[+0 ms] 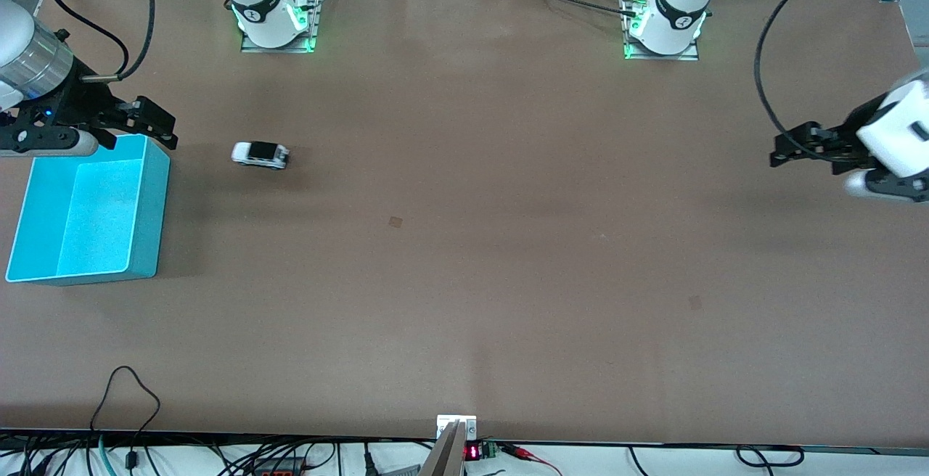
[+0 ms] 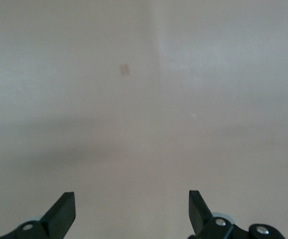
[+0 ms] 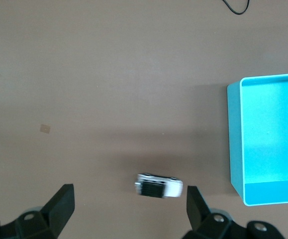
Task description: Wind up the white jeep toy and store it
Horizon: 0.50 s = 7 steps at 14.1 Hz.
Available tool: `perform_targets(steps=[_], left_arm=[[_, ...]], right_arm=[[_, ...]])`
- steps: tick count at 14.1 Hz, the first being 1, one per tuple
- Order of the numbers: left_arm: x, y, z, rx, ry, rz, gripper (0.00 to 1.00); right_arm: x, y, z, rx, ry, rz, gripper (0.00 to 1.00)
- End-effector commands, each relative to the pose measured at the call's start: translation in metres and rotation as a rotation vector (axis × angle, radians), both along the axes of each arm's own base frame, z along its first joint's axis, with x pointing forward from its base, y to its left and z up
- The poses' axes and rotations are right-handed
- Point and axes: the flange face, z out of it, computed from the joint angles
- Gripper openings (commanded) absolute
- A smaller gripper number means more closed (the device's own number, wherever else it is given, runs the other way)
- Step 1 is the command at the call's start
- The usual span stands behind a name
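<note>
The white jeep toy stands on the brown table beside the teal bin, toward the right arm's end. It also shows in the right wrist view, with the bin close by. My right gripper is open and empty, up in the air over the bin's corner farthest from the front camera; in its wrist view the jeep lies between its fingers, far below. My left gripper is open and empty over bare table at the left arm's end, also seen in its wrist view.
The teal bin is empty. A black cable loops onto the table's edge nearest the front camera. Small dark marks dot the tabletop.
</note>
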Motion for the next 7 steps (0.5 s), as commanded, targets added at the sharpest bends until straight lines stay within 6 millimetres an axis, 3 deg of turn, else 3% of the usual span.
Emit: perform_targets(steps=[1, 4, 7], left_arm=[[-0.034, -0.003, 0.001, -0.012, -0.031, 0.026, 1.0], [-0.044, 0.002, -0.005, 0.024, 0.002, 0.019, 1.0], [-0.059, -0.007, 0.002, 0.051, 0.049, -0.008, 1.0]], right_arm=[[0.0, 0.001, 0.005, 0.003, 0.001, 0.0, 1.0], [-0.001, 0.001, 0.004, 0.002, 0.007, 0.001, 1.0], [-0.001, 0.001, 0.005, 0.002, 0.006, 0.001, 1.0]])
